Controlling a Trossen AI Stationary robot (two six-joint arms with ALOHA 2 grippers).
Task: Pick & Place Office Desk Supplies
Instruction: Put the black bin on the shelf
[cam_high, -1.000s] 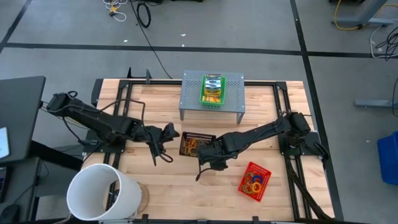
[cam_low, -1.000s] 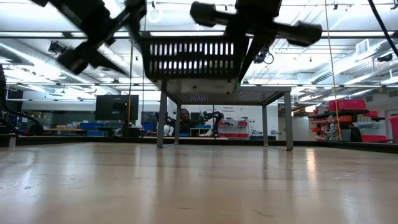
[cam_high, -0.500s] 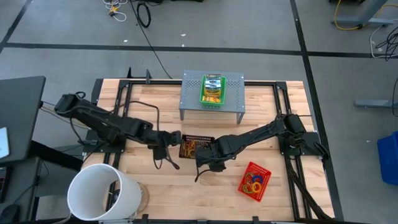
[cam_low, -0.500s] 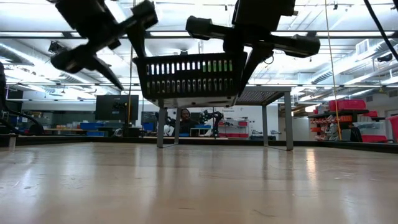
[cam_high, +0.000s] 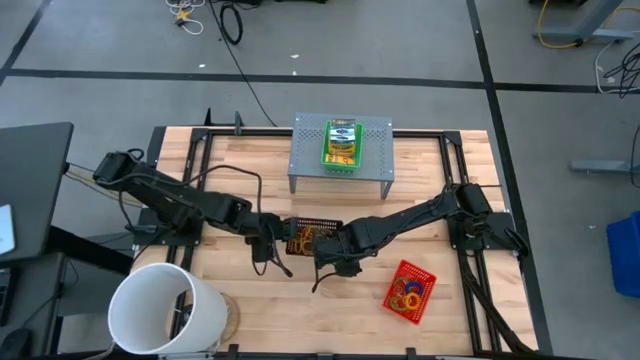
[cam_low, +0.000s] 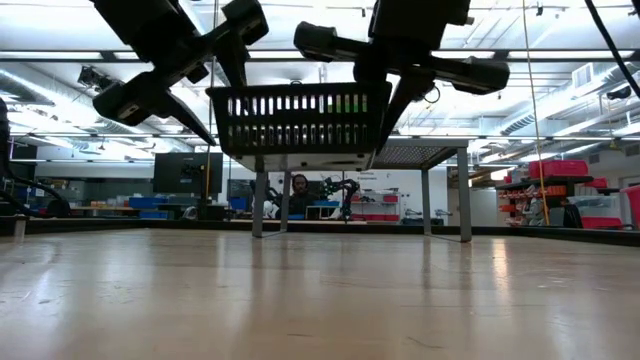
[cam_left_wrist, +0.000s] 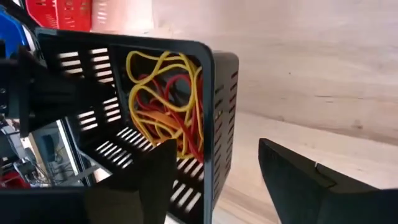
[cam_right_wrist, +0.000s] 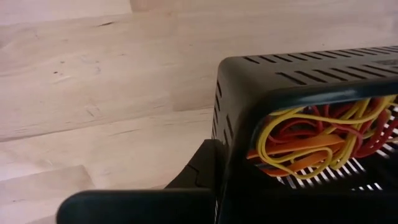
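A black mesh tray (cam_high: 314, 234) with yellow, red and orange rubber bands (cam_left_wrist: 165, 99) hangs above the table's middle, and my right gripper (cam_high: 336, 252) is shut on it. My left gripper (cam_high: 277, 240) stands open at the tray's left end. One finger (cam_left_wrist: 154, 177) is over the tray's inside and the other (cam_left_wrist: 292, 180) is outside its wall (cam_left_wrist: 214, 118); I see no touch. A green tray (cam_high: 341, 145) with crayon boxes rests on the grey stand (cam_high: 310, 160). A red tray (cam_high: 410, 290) with coloured rings lies flat on the table at the near right. My right gripper holds the black tray by its wall at the right near corner (cam_right_wrist: 224, 124), one finger (cam_right_wrist: 202, 165) outside; the other is hidden by the tray. The fingers slant down from the table's right. The tray is lifted clear of the table, nearly level (cam_low: 300, 120).
A big white bucket (cam_high: 165, 310) stands at the near left corner. The grey stand fills the far middle of the table. Bare wood (cam_high: 300, 300) lies under and in front of the lifted tray.
My left gripper has moved toward the table's right edge and a little down, rolling somewhat, until its open fingers stand on either side of the black tray's left wall. The tray stays lifted in my right gripper.
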